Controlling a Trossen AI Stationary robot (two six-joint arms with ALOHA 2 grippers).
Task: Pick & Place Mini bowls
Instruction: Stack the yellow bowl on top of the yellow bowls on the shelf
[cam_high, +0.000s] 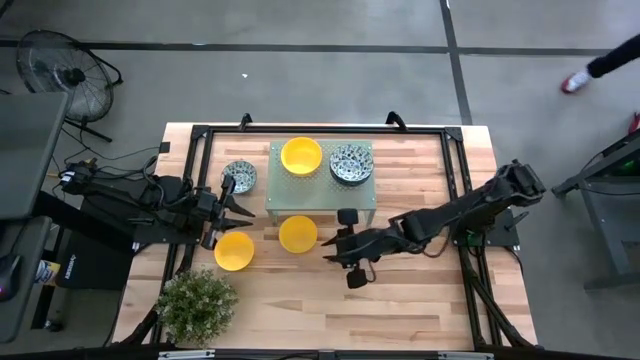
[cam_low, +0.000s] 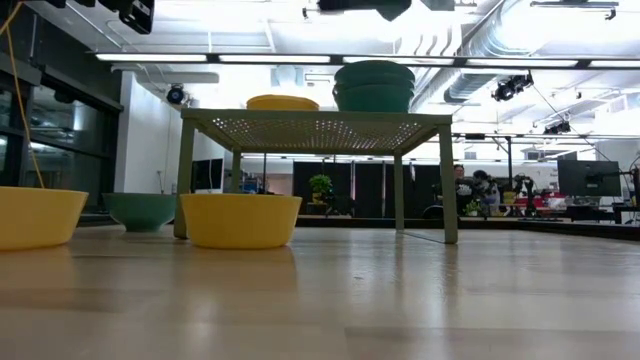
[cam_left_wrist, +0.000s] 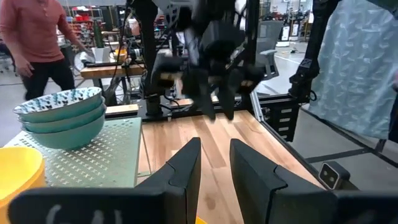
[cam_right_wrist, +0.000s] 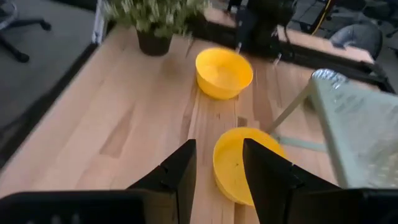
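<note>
From above, the wooden worktop (cam_high: 420, 300) carries a pale green perforated stand (cam_high: 322, 195) near its far middle. On the stand sit a yellow bowl (cam_high: 301, 155) to the left and a stack of patterned bowls (cam_high: 351, 163) to the right. A single patterned bowl (cam_high: 238, 177) lies on the worktop just left of the stand. Two more yellow bowls rest nearer: the left yellow bowl (cam_high: 234, 251) and the middle yellow bowl (cam_high: 298, 234), close to the stand's near edge. A potted plant (cam_high: 197, 304) stands at the near left corner. The left hand (cam_high: 237, 207) hovers between the single patterned bowl and the left yellow bowl, its fingers spread and empty. The right hand (cam_high: 345, 248) is just right of the middle yellow bowl, fingers apart, holding nothing.

At table height, the stand (cam_low: 318, 128) bears its yellow bowl (cam_low: 283, 102) and the stacked bowls (cam_low: 374, 86); two yellow bowls (cam_low: 240, 220) (cam_low: 38, 216) and a greenish one (cam_low: 140, 211) sit on the wood.

The left wrist view shows open fingers (cam_left_wrist: 185, 163), three stacked patterned bowls (cam_left_wrist: 61, 116) on the stand, and a person (cam_left_wrist: 38, 43) beyond.

The right wrist view shows open fingers (cam_right_wrist: 266, 163) over the middle yellow bowl (cam_right_wrist: 239, 165), the other yellow bowl (cam_right_wrist: 224, 73) and the plant (cam_right_wrist: 153, 18) beyond it.
</note>
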